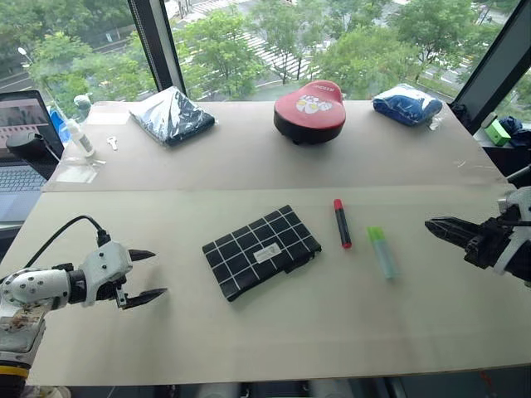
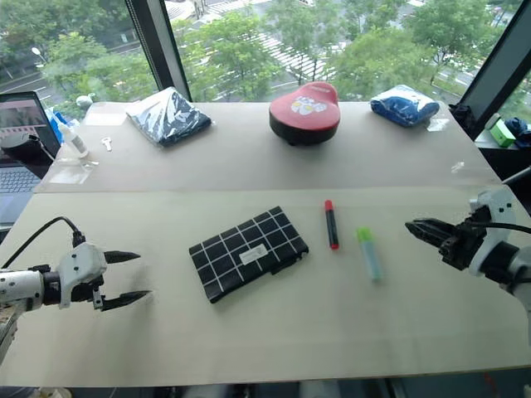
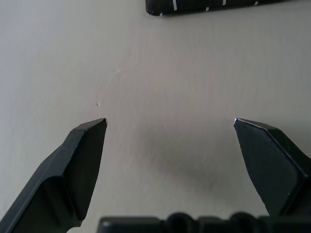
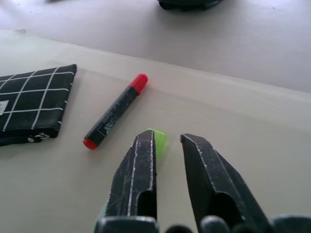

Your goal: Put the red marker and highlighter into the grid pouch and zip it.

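The grid pouch (image 1: pixel 261 251), black with white lines and a small white label, lies flat at the table's middle. To its right lies the red marker (image 1: pixel 342 223), and further right the highlighter (image 1: pixel 382 251) with its light green cap. My left gripper (image 1: pixel 158 274) hovers open and empty over bare table to the left of the pouch. My right gripper (image 1: pixel 431 225) is partly open and empty, to the right of the highlighter and pointing at it. In the right wrist view the highlighter's green cap (image 4: pixel 158 141) peeks out behind the fingers (image 4: pixel 138 170), with the marker (image 4: pixel 115 118) and pouch corner (image 4: pixel 29 102) beyond.
At the far edge by the window sit a dark plastic-wrapped bundle (image 1: pixel 172 114), a red cushion-like object (image 1: pixel 310 110) and a blue wrapped bundle (image 1: pixel 406 104). A laptop (image 1: pixel 21 141) and a small bottle (image 1: pixel 80 137) stand at far left.
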`<state>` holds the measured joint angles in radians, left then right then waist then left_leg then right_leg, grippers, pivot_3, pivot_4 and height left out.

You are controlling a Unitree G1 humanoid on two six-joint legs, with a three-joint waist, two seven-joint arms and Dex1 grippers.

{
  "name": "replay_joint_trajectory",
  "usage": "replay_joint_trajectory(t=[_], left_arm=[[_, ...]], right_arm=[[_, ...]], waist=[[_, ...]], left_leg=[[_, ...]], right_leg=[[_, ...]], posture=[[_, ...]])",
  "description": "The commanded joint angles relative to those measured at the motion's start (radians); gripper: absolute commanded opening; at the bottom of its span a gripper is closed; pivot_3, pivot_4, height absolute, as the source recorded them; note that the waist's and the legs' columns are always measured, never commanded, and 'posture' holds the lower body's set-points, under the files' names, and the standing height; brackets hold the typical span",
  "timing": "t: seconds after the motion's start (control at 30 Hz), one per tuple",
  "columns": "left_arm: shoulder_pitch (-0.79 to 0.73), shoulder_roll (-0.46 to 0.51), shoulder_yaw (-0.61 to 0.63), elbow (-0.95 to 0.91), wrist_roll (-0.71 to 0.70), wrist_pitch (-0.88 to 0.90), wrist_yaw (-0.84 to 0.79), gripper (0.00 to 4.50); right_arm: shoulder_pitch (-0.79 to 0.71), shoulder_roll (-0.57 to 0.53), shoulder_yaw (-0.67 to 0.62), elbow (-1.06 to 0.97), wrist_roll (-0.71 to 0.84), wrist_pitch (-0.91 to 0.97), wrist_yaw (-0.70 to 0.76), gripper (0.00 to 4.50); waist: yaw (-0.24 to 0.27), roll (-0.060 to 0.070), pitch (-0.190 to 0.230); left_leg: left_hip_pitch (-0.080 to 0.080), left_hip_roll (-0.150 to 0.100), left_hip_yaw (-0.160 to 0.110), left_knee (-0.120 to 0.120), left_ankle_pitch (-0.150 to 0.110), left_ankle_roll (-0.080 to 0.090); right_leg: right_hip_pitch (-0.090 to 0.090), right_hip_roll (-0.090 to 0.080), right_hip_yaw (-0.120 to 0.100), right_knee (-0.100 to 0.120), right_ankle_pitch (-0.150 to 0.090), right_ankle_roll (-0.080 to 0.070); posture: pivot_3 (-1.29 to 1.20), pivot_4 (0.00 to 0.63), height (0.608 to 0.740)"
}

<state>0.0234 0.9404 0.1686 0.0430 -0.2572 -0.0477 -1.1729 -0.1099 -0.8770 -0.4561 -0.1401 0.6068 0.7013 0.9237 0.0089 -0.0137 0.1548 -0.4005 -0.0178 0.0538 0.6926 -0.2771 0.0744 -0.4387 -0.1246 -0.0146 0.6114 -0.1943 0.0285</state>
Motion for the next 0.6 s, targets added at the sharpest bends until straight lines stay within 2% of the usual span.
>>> replay_joint_trajectory(t=[0.03,0.07,0.2,0.27,0.43,0.6], left_arm=[[-0.034,0.004,-0.031,-0.056,0.006,-0.063,-0.036,4.50],[-0.037,0.005,-0.043,-0.067,0.010,-0.071,-0.042,4.50],[-0.048,-0.006,-0.162,-0.121,0.076,-0.170,-0.093,4.50],[-0.072,-0.030,-0.200,-0.119,0.109,-0.206,-0.071,4.50],[-0.100,-0.090,-0.253,-0.104,0.174,-0.282,-0.012,4.50],[-0.094,-0.109,-0.273,-0.165,0.173,-0.250,0.016,4.50]], right_arm=[[-0.061,0.007,0.082,-0.088,0.041,0.025,0.013,0.05],[-0.075,0.015,0.107,-0.098,0.046,0.029,0.016,0.05],[-0.211,0.152,0.444,-0.082,-0.157,-0.057,-0.059,0.05],[-0.252,0.201,0.540,-0.044,-0.222,-0.080,-0.074,0.05],[-0.304,0.240,0.635,0.038,-0.316,-0.154,-0.069,0.05],[-0.310,0.233,0.676,0.101,-0.378,-0.204,-0.032,0.05]], waist=[[0.000,0.000,0.000],[0.000,0.000,0.000],[-0.013,-0.001,0.000],[-0.013,0.000,0.000],[0.005,0.001,0.001],[0.005,0.001,0.001]], left_leg=[[0.000,0.000,0.000,0.000,0.000,0.001],[0.000,0.000,0.000,0.000,0.000,0.001],[0.001,0.000,0.001,0.000,0.000,0.001],[-0.001,-0.001,0.002,0.000,0.000,0.001],[-0.005,-0.003,0.003,0.006,0.002,-0.001],[-0.004,-0.004,0.003,0.011,-0.003,0.008]], right_leg=[[0.000,0.000,0.000,0.000,0.000,0.000],[0.000,0.000,-0.001,0.000,0.000,0.000],[0.000,0.002,-0.002,0.000,0.000,0.000],[-0.001,0.003,-0.005,0.001,0.000,0.000],[0.000,0.008,-0.011,0.000,0.002,0.003],[0.003,0.008,-0.012,-0.001,0.003,0.006]], posture=[[0.00,0.150,0.740],[0.00,0.150,0.740],[0.00,0.150,0.740],[0.00,0.150,0.740],[0.00,0.150,0.740],[0.00,0.150,0.740]])
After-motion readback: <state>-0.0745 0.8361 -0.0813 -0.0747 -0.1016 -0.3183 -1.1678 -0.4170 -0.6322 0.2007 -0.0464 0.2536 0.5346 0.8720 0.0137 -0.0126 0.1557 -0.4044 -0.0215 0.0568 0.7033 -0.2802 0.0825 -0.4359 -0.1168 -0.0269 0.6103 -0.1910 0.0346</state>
